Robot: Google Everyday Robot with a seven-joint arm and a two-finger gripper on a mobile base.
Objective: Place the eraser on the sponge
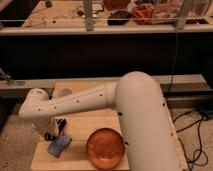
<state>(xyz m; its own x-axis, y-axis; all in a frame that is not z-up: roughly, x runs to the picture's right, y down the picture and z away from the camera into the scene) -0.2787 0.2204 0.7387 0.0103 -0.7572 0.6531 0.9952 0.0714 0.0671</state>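
The gripper (55, 131), just above the sponge (59, 145), is partly hidden by the arm (80, 102); its contents cannot be told. The arm is cut off by the lower edge.

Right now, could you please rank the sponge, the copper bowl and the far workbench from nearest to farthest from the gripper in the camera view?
The gripper hangs low over the table, on its left side.
1. Sponge: just below it, front left.
2. Copper bowl: off to the right, front centre.
3. Far workbench: background, top of view.
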